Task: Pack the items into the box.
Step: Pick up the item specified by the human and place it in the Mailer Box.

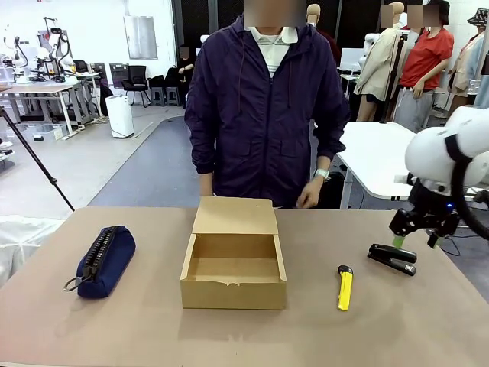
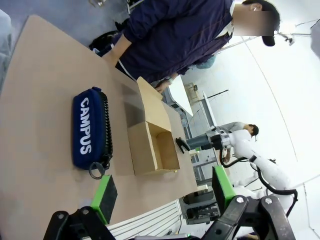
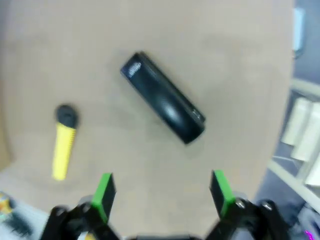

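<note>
Right gripper [image 1: 416,242] is hovering empty, jaws spread wide, just above the black stapler [image 1: 392,258], which is lying at a slant on the desk [image 1: 114,329] under its fingers. A clean pick is probably calling for a wrist turn, so the pads straddle the stapler's narrow sides. Beyond the stapler are lying the yellow knife [image 1: 345,287], then the open box [image 1: 233,294].

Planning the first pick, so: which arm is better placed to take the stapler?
Right. The right gripper, fingers spread, hovers just above the black stapler. The left gripper is far off, beyond the box and the blue pouch.
</note>
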Controlling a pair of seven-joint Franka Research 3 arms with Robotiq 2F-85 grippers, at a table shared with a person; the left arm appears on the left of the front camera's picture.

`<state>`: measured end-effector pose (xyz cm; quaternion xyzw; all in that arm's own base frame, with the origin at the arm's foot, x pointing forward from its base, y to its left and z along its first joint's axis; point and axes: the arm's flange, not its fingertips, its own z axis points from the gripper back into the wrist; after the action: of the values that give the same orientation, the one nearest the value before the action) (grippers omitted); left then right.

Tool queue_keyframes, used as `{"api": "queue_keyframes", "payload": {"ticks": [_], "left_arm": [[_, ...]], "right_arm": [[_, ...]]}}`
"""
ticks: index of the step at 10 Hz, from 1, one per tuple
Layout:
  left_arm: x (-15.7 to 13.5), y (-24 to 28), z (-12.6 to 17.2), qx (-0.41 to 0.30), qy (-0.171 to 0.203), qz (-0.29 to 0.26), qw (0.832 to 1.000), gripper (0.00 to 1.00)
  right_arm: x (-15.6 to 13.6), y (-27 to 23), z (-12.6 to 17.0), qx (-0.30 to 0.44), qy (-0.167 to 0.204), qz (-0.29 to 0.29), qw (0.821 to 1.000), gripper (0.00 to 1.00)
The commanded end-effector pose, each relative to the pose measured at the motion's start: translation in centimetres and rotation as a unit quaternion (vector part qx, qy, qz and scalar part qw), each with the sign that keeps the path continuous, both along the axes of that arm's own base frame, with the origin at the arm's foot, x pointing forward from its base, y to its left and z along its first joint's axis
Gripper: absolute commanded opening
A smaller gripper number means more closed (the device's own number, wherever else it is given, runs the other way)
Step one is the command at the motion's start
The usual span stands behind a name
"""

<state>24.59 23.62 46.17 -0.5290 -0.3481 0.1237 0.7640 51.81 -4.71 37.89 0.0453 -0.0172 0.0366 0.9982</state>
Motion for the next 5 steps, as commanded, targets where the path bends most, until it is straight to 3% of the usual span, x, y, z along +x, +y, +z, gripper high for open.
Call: {"api": "queue_keyframes", "payload": {"ticks": [1,4,5], "left_arm": [[0.0,0.1,0.1,-0.005,-0.013,0.000,1.000,1.00],[0.0,0.1,0.1,-0.005,-0.013,0.000,1.000,1.00],[0.0,0.1,0.1,-0.005,-0.013,0.000,1.000,1.00]], "right_arm": [[2.8,-0.1,-0.2,-0.008,0.023,-0.020,1.000,1.00],[1.8,-0.2,-1.3,0.000,0.011,-0.003,1.000,1.00],[2.9,-0.4,-1.7,0.001,0.013,-0.007,1.000,1.00]]}}
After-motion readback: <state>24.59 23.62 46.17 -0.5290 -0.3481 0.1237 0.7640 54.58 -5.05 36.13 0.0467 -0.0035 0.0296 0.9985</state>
